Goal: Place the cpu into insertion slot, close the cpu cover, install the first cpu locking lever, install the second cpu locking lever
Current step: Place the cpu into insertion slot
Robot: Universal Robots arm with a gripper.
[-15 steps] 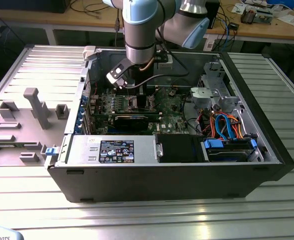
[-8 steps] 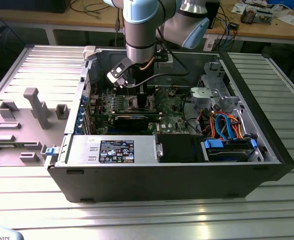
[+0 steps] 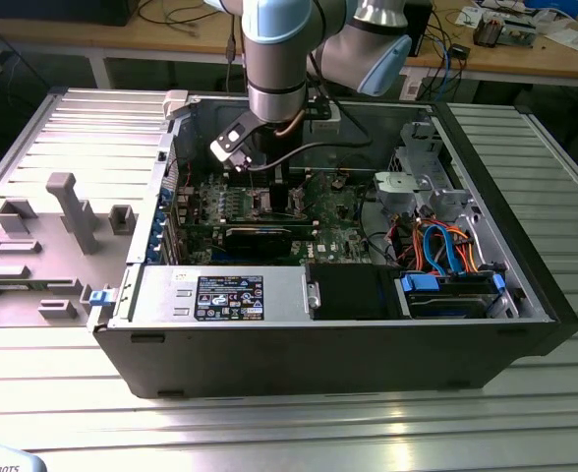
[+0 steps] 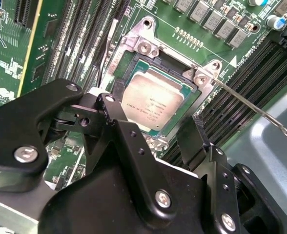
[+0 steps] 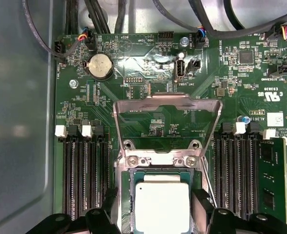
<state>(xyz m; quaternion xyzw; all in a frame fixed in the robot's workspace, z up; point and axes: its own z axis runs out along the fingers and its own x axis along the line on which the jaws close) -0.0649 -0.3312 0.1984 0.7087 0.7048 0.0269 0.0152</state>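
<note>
- Ribbed metal desk [image 3: 368, 423] carries an open computer case [image 3: 318, 349], and the arm reaches down into it over the green motherboard [image 5: 148, 63].
- Step 1 looks done: the cpu [image 5: 162, 204] lies flat and square inside the insertion slot [image 4: 133, 66], silver top up.
- The gripper [image 4: 147, 111] hangs low over the socket. Its 2 black fingers [image 4: 129, 141] are spread apart, 1 on each side of the chip, and seem to grip nothing.
- Step 2 is not done: the cpu cover [image 5: 165, 101] is flipped back on its hinge, away from the socket, and its window frames bare board.
- Steps 3 and 4 are not done either: 2 thin locking levers, one [image 4: 253, 107] beside the memory slots and the other [image 4: 106, 53] on the opposite side, look unlatched.
- By this judgement, 1 of 4 steps is complete.
</note>
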